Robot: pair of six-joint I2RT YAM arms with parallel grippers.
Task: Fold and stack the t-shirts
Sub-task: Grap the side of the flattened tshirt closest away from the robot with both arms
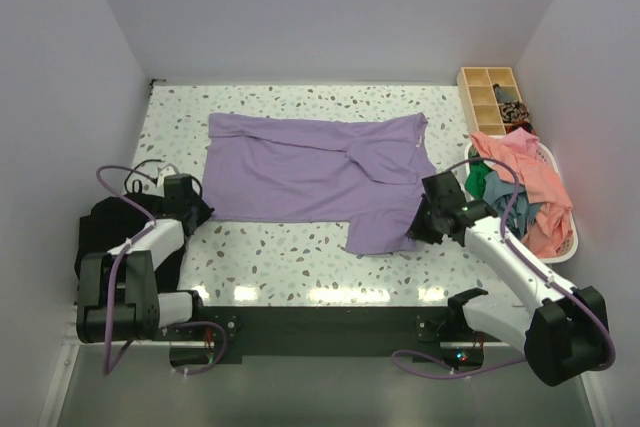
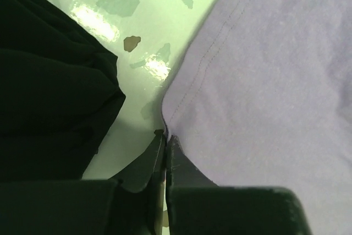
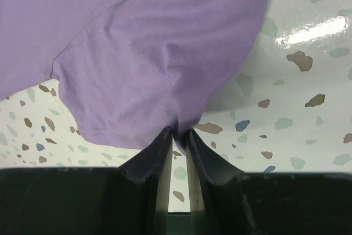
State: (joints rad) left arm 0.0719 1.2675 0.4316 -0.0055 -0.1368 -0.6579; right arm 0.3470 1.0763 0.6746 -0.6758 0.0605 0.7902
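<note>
You're starting the next fold: the lavender t-shirt [image 1: 300,172] lies spread on the table [image 1: 300,257]. Your right gripper [image 3: 179,136] is closing on its sleeve hem. Your left gripper [image 2: 165,138] is closed at the hem corner, though I cannot tell if it holds cloth. Confirm that, then lift evenly.

lavender t-shirt [image 1: 300,172] flat; pink t-shirt [image 1: 535,182] crumpled rightward

We can read no text, label, brand or number in any view, neither on the lavender t-shirt [image 1: 300,172] nor the table [image 1: 290,257].
</note>
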